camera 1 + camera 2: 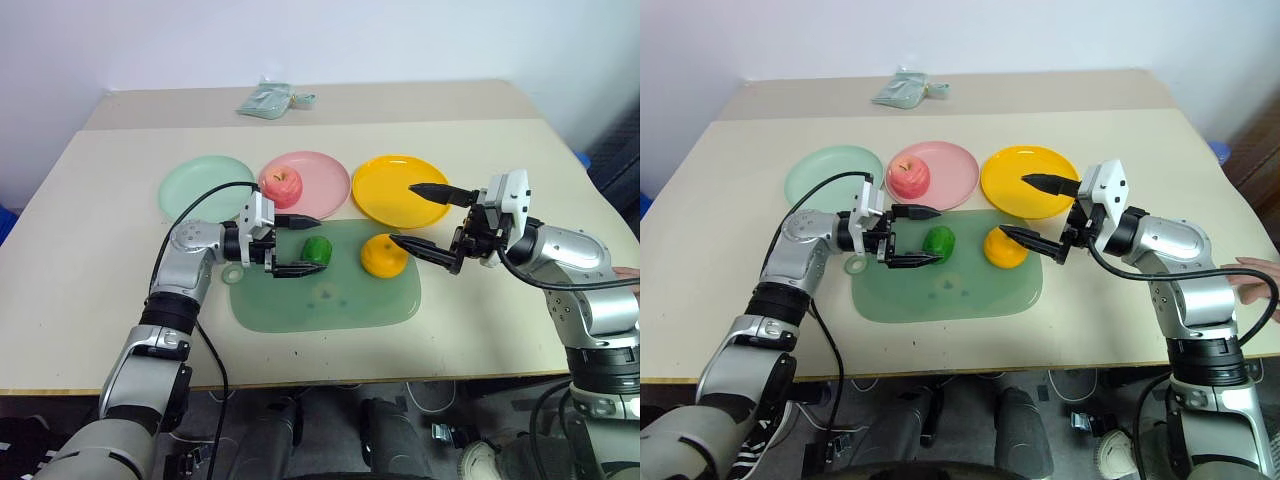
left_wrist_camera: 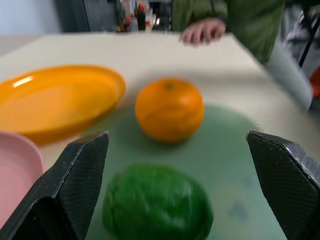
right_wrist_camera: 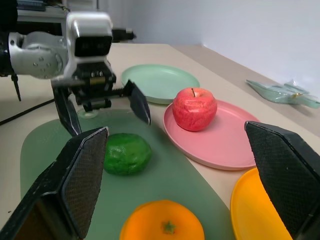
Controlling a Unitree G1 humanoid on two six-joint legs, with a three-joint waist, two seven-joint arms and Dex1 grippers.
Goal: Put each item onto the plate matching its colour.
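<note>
We hold our left pincer (image 1: 296,243) wide just beside the green bumpy fruit (image 1: 317,249), seemingly to grasp it; our right pincer (image 1: 430,216) gapes beside the orange (image 1: 383,254).

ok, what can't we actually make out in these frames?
- Packet at the table's far edge: too small in the head views to tell its contents.
- Small ring by the mat: in plain view beside the left gripper; cannot tell what it is.
- Green fruit: blurred and cut by the frame edge in the left wrist view.
- Person's hand: cut off at the right eye view's edge.
</note>
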